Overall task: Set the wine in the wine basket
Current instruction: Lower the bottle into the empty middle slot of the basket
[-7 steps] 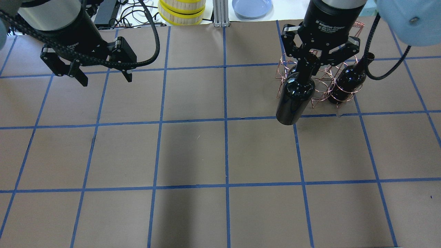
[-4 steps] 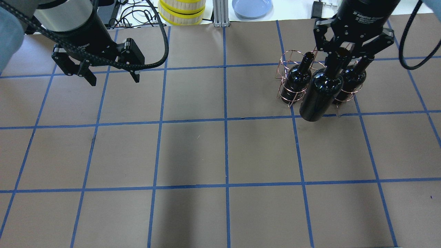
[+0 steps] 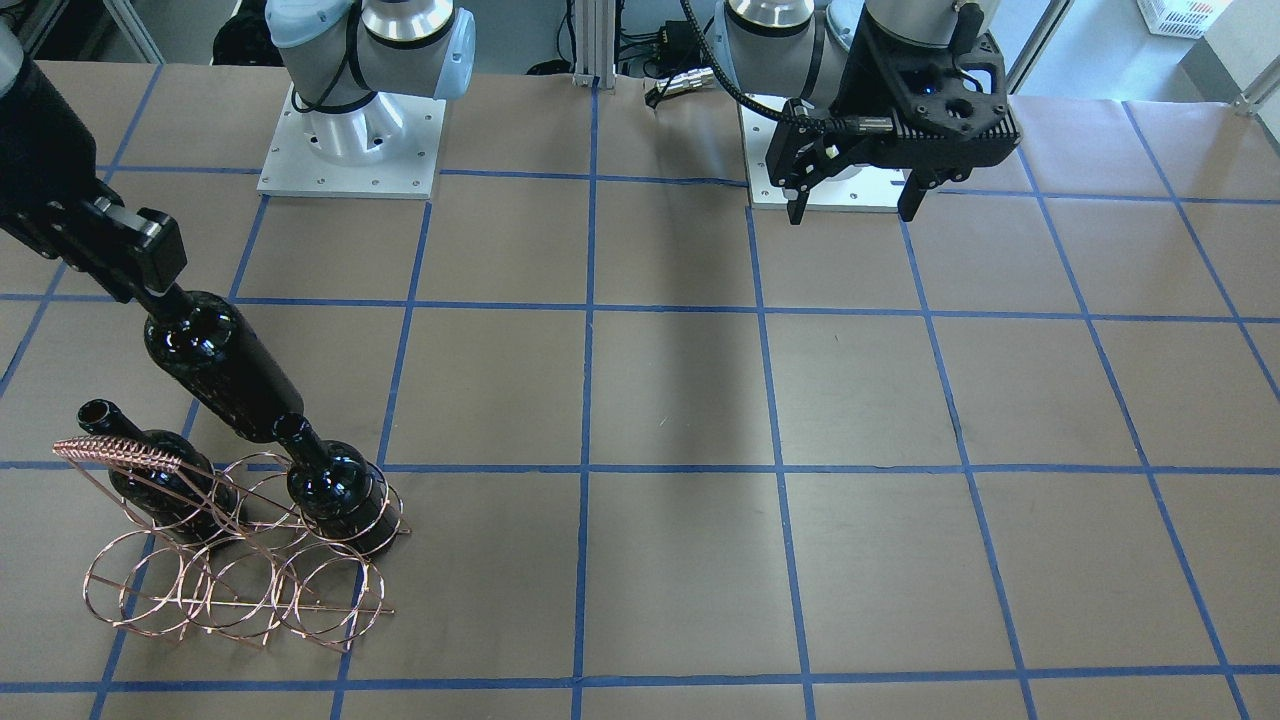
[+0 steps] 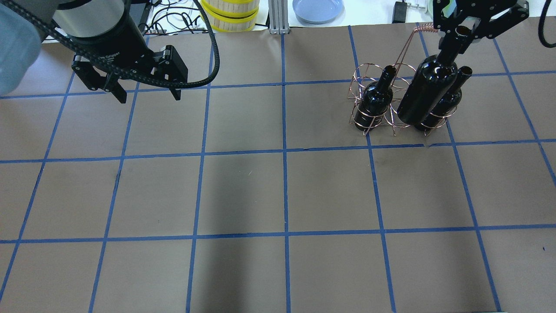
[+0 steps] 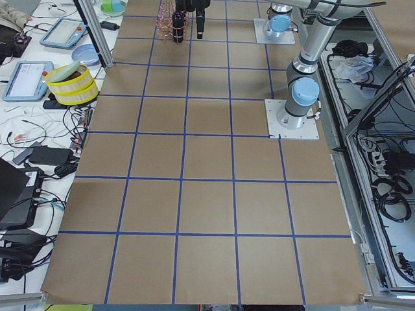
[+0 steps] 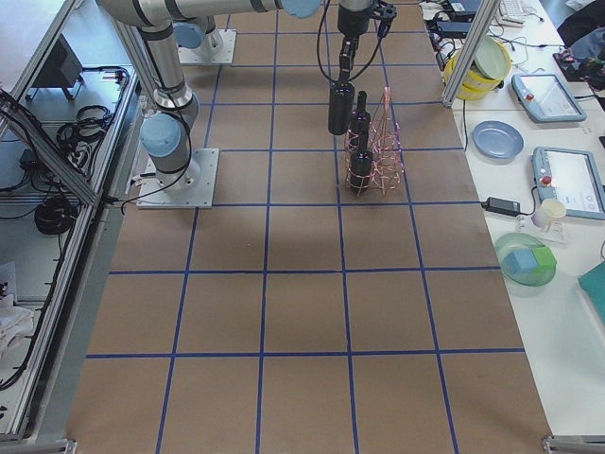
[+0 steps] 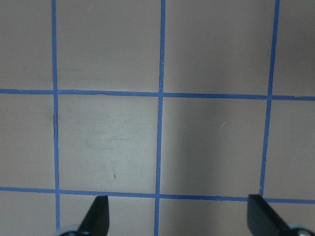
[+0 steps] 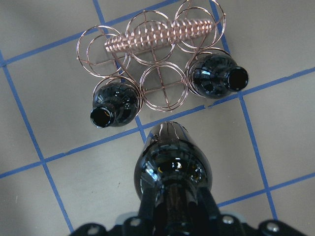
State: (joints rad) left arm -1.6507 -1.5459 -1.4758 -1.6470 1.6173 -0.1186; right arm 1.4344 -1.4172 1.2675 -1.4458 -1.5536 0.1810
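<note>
Closed on the long narrow neck of a glossy near-black glass wine bottle (image 4: 428,91): right end effector (image 4: 461,34), fingers pinching just under the round mouth. Hanging roughly upright, mouth up, base lifted clear of the brown paper-covered bench with its blue tape grid (image 4: 243,191). In the exterior right view, raised on the robot's side of the copper-coloured thin-wire wine basket (image 3: 240,590), not inside any ring. From the right wrist view, looking down over the held bottle's shoulder, positioned near the empty ring between the two seated bottles, though impossible to tell whether directly above it.

Standing in the basket's row nearest the robot: two more identical dark bottles, one (image 8: 113,103) in one end ring, the other (image 8: 214,78) in the opposite end ring, an empty ring between. Back row of three rings empty, crossed above by the slanted coil-wrapped handle bar (image 8: 162,37).

Well apart on the other half of the bench — left end effector (image 4: 147,93), fingers spread wide, holding nothing, hovering above bare paper. At the far edge in the overhead view, off the paper: a pale blue round plate (image 4: 318,8) and a stack of yellow-banded round containers (image 4: 229,15).
</note>
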